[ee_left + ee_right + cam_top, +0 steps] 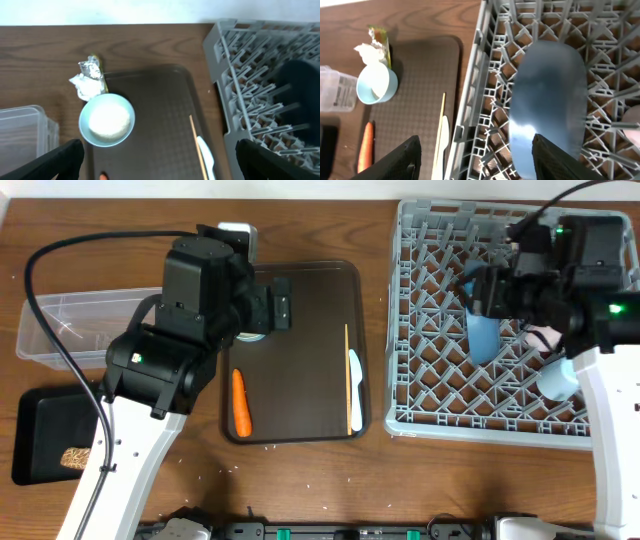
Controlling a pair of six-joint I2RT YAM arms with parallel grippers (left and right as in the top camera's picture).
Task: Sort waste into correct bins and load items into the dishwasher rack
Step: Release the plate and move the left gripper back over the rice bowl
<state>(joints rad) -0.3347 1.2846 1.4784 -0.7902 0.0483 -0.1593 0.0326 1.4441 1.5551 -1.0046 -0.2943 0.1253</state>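
I have the rack (430, 380) right of the tray (300, 330); the blue plate (547, 100) stands on edge among its pegs, below my right gripper (476, 150), fingers spread, holding nothing; my left gripper (159, 150) hangs wide open, empty, above the bowl (106, 120).

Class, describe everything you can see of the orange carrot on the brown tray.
The orange carrot is slim, smooth-looking and whole. It lies flat on the dark brown serving tray, lengthwise beside the tray edge opposite the chopstick and knife, well apart from both. Only the tray touches it.
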